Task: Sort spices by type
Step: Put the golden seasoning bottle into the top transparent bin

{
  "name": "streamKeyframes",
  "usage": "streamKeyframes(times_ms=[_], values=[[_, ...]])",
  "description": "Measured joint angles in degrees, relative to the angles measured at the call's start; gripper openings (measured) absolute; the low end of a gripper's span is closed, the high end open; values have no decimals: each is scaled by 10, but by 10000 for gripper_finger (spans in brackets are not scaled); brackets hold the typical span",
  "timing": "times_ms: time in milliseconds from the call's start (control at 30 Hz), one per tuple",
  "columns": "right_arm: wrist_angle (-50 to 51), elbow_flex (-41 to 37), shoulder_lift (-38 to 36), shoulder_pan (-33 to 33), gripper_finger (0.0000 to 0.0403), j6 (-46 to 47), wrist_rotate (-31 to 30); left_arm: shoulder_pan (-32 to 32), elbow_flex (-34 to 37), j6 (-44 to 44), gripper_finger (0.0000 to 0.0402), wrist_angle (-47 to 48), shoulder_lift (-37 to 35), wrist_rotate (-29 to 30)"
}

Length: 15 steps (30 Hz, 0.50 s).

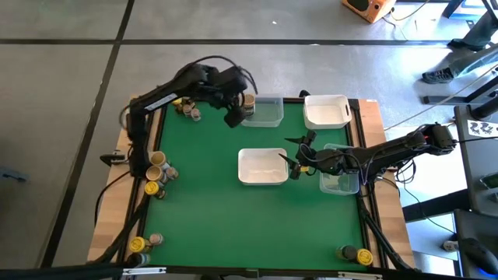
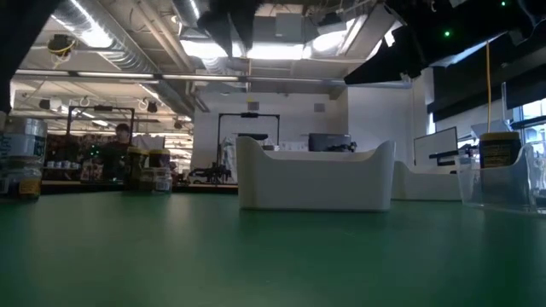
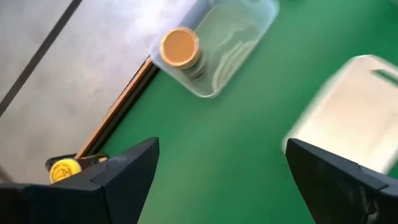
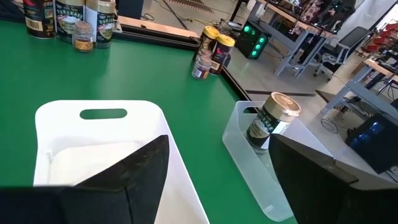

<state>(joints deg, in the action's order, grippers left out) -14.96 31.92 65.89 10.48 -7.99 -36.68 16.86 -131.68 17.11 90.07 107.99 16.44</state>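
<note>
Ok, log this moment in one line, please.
left gripper: open, empty, near clear tray | tan-lid jar: in it | right gripper: open, empty, at middle white tray

Grey tiled floor around the bench, exposed ducts and bright ceiling lights overhead, monitors further back.

two white trays and two clear trays on green table.
</note>
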Motion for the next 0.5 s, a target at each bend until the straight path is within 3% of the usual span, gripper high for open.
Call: streamKeyframes(times_ms=[500], values=[[-3,0,0,0,276,8,-10,-164,0,155,349,0,-105,104]])
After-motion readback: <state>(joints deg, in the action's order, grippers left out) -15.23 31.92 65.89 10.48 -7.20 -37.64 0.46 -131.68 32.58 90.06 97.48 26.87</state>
